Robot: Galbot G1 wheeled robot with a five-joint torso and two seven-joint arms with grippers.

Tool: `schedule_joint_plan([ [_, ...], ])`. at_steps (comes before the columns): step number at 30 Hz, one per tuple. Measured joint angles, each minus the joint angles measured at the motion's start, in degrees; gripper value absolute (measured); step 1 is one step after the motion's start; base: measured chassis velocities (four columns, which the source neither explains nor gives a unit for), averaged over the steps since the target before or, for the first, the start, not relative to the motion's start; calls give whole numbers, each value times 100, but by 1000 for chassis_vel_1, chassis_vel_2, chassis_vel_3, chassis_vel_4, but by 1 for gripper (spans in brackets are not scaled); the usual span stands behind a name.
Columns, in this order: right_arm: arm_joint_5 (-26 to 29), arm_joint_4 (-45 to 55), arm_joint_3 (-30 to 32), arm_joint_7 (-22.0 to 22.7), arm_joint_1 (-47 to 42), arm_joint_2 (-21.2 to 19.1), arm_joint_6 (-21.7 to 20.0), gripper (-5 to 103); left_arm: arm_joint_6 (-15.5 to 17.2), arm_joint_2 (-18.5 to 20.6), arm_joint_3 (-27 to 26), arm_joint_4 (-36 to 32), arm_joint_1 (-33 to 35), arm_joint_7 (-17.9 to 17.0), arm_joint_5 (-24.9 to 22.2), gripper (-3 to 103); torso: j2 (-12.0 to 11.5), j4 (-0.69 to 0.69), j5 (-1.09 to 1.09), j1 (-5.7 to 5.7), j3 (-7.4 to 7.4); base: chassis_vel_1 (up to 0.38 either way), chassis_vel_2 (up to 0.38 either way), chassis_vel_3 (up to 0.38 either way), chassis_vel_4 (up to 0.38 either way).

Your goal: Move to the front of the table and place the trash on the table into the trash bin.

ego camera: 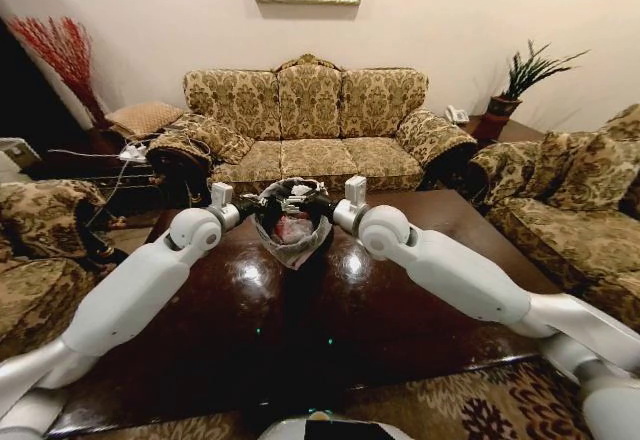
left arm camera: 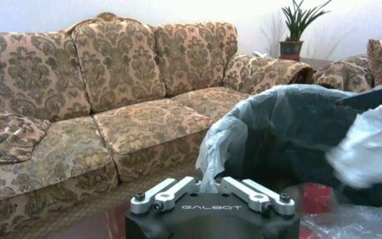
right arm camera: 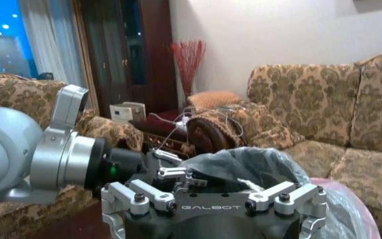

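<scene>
The trash bin (ego camera: pixel 292 245), black with a thin translucent liner, stands on the glossy dark table (ego camera: pixel 400 300) near its far edge. Both arms meet at the bin's rim. My left gripper (ego camera: pixel 256 210) is at the left of the rim and looks shut on the liner edge; it also appears as the left gripper (right arm camera: pixel 174 172) in the right wrist view. My right gripper (ego camera: pixel 325 210) is at the right of the rim, its finger links spread open. A white plastic bundle of trash (left arm camera: pixel 370 149) hangs over the bin's mouth (left arm camera: pixel 290 129) just under the right gripper. Red and white trash (ego camera: pixel 292 225) lies inside the bin.
A patterned sofa (ego camera: pixel 310 120) stands behind the table, with armchairs at the left (ego camera: pixel 40 230) and right (ego camera: pixel 570 190). A potted plant (ego camera: pixel 520 80) sits on a side table at the back right. A patterned rug (ego camera: pixel 450 410) lies under the table's near edge.
</scene>
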Motion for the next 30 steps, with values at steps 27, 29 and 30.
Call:
schedule_joint_plan([
  [27,-1559,-946,65,-2822,319,-140,880,100,-8,36,-37,-37,18,19,-6,3,0,1,0,1,0,0,0,0,0],
  [29,-1488,-902,-71,-2772,308,-144,799,100,-5,21,-33,-37,0,19,-5,3,0,0,2,1,0,0,0,0,0],
  [30,-1488,-902,-71,-2772,308,-144,799,100,-5,21,-33,-37,0,19,-5,3,0,0,2,1,0,0,0,0,0],
])
